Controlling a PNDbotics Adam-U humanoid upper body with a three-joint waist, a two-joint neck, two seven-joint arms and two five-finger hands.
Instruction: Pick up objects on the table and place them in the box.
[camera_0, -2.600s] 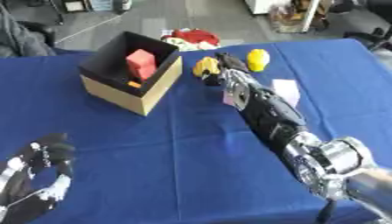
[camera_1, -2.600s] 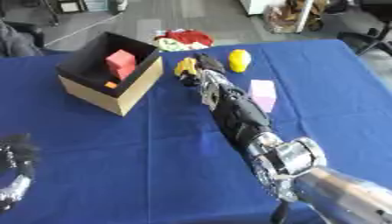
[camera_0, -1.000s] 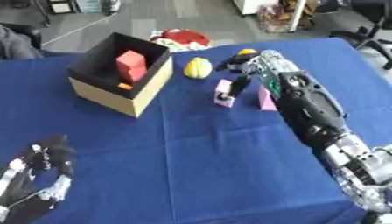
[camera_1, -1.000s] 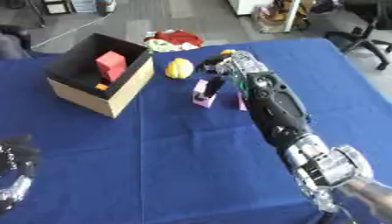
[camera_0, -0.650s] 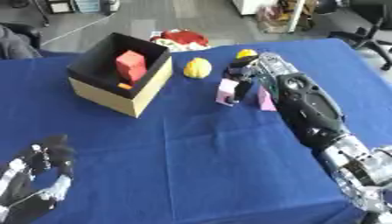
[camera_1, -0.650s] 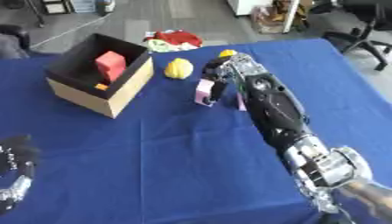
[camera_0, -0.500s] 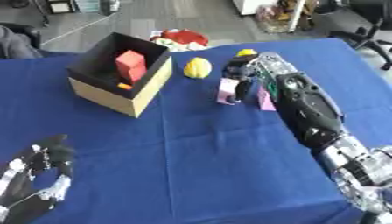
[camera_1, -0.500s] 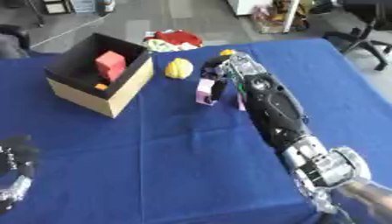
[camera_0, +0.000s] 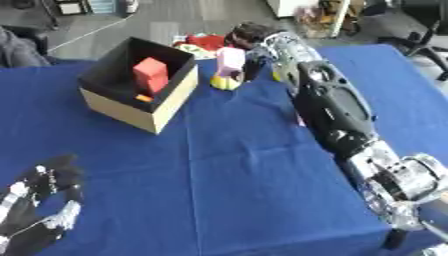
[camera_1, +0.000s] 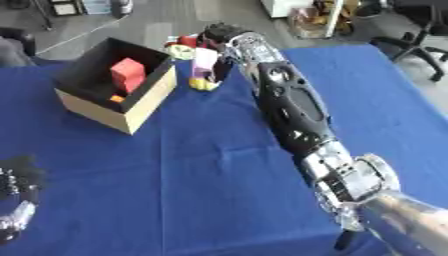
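Gripping a pale pink block (camera_0: 231, 58) in curled fingers, the right hand (camera_0: 254, 36) holds it above the blue counter (camera_0: 236, 165), just right of the box (camera_0: 140, 95). Inside the box stands a red block (camera_0: 150, 74), and the left hand (camera_0: 39, 200) rests open at the lower left corner.

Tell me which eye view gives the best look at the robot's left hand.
The left eye view. There the left hand shows at the lower left corner, fingers curved towards the thumb over the blue table. The right eye view catches only part of it, cut off by the picture's left edge.
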